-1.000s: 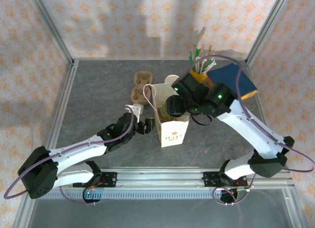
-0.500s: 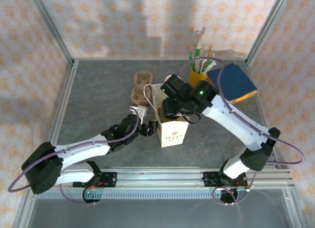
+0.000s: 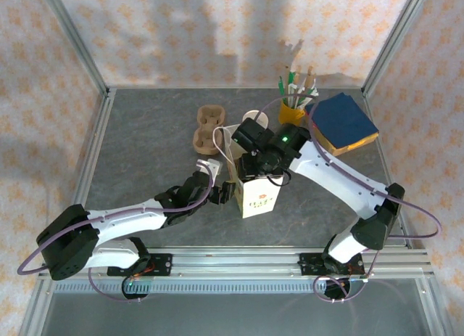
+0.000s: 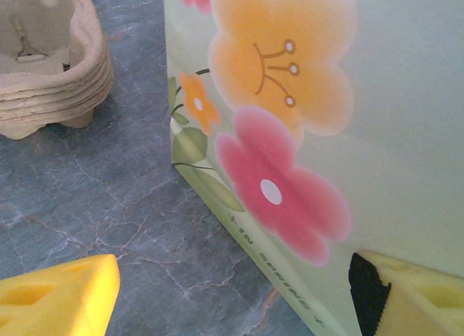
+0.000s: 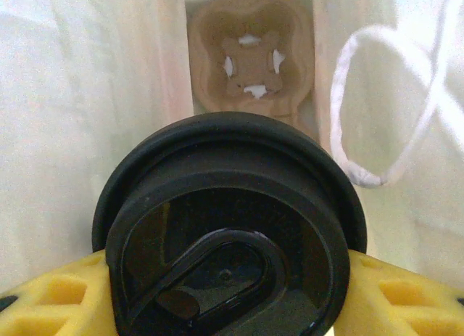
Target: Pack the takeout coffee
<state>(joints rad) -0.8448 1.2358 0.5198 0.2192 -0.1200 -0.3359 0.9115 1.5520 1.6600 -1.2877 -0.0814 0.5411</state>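
While the right gripper (image 5: 228, 307) holds the takeout coffee (image 5: 228, 227) between its yellow fingers (image 5: 51, 296), clamped just under the black lid (image 5: 217, 169), the cup hangs upright in the mouth of the paper bag (image 3: 259, 198). That bag stands near the middle of the bench (image 3: 145, 133), toward its near edge. At the bottom of the bag lies a pulp carrier (image 5: 250, 56), seen past the far rim of the lid, so the cup looks to sit a little nearer than the well it should drop into.

The left gripper (image 4: 235, 300) is low at the bag's left corner with its jaws wide. One finger is against the flowered wall and the other is apart over the stone, so it braces the bag but does not pinch it. A stack of pulp carriers (image 4: 51, 60) sits just beyond, toward the far edge.

The step in hand is most likely the lowering. To do it well, the cup should first be nudged over the carrier's well, then brought straight down without tilt, since a leaning cup could spill. The white cord handle (image 5: 377, 104) droops into the opening on the left. The descent should pass clear of it and of the thin walls, which would buckle if pushed. The left arm's brace is worth having until the cup is seated, and release should come only once the base rests in the well.
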